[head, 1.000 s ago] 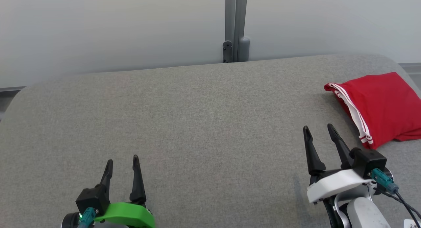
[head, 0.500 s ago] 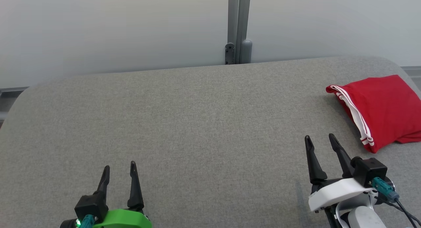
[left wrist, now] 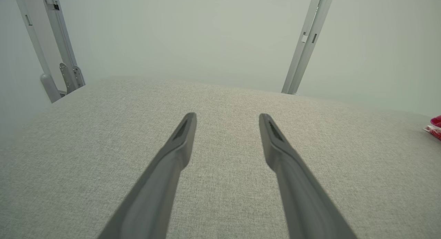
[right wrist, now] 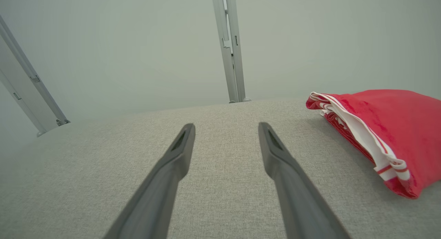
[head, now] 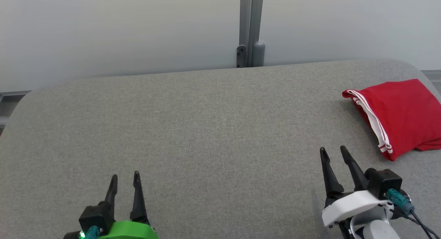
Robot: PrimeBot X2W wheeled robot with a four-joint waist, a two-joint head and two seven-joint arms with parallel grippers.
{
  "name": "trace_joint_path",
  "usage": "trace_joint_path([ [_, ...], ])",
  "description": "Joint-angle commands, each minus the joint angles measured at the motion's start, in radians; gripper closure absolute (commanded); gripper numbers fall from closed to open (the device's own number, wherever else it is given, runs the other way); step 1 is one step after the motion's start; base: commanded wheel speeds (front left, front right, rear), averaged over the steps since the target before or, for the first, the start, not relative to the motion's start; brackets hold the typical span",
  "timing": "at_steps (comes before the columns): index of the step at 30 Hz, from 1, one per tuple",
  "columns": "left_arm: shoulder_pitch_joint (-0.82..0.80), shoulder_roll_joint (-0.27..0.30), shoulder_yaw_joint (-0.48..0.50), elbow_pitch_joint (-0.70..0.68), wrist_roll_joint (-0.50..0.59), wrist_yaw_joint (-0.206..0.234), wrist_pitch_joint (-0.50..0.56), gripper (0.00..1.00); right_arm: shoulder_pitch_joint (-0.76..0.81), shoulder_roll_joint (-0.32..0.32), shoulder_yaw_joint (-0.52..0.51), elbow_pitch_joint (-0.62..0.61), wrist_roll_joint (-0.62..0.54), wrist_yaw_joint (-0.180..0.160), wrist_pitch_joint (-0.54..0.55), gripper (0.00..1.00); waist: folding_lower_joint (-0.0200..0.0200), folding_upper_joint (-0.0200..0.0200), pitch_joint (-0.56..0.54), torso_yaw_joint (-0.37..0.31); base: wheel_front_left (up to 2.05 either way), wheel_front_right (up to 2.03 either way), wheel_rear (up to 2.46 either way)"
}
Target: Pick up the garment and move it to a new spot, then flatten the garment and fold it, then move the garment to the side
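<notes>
Though broad overhead, garment (head: pixel 403 116) a left-wrist-view sliver

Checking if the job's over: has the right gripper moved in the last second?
Yes. Judged against the red garment, the right gripper has drawn back toward the robot, down the head view.

Left gripper (head: pixel 125 175) long black tapered fingers, green plastic bracket (head: pixel 132 230), right gripper (head: pixel 332 148) white plastic bracket (head: pixel 348 204), teal cable plug (head: pixel 398 198)

The table (head: pixel 206 122) under the right pincer (head: pixel 332 148) has a grey woven cloth cover, matt and slightly rough. The garment (head: pixel 403 115) right of it is smoother cloth.
</notes>
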State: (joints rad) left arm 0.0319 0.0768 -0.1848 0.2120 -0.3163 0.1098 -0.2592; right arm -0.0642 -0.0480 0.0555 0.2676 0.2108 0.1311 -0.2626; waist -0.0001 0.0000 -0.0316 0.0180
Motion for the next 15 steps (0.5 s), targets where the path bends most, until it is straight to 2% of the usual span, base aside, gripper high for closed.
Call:
trace_joint_path([
  [1,0.003,-0.001,-0.001,0.007,-0.001,0.000,0.002,1.00,0.003,0.001,0.000,0.006,0.001,0.000,0.000,1.00,0.0001,0.0000,0.000,0.000,0.00,0.00,0.00],
  [4,0.016,-0.003,-0.002,0.031,-0.008,-0.002,0.006,1.00,0.021,0.005,-0.001,0.029,0.009,0.000,0.003,1.00,0.0001,0.0000,0.000,0.000,0.00,0.00,0.00],
  [15,-0.009,-0.007,0.043,0.032,-0.196,-0.037,0.060,1.00,0.009,0.004,-0.026,0.021,0.213,0.000,0.058,1.00,0.0001,0.0000,0.003,-0.002,0.00,0.00,0.00],
])
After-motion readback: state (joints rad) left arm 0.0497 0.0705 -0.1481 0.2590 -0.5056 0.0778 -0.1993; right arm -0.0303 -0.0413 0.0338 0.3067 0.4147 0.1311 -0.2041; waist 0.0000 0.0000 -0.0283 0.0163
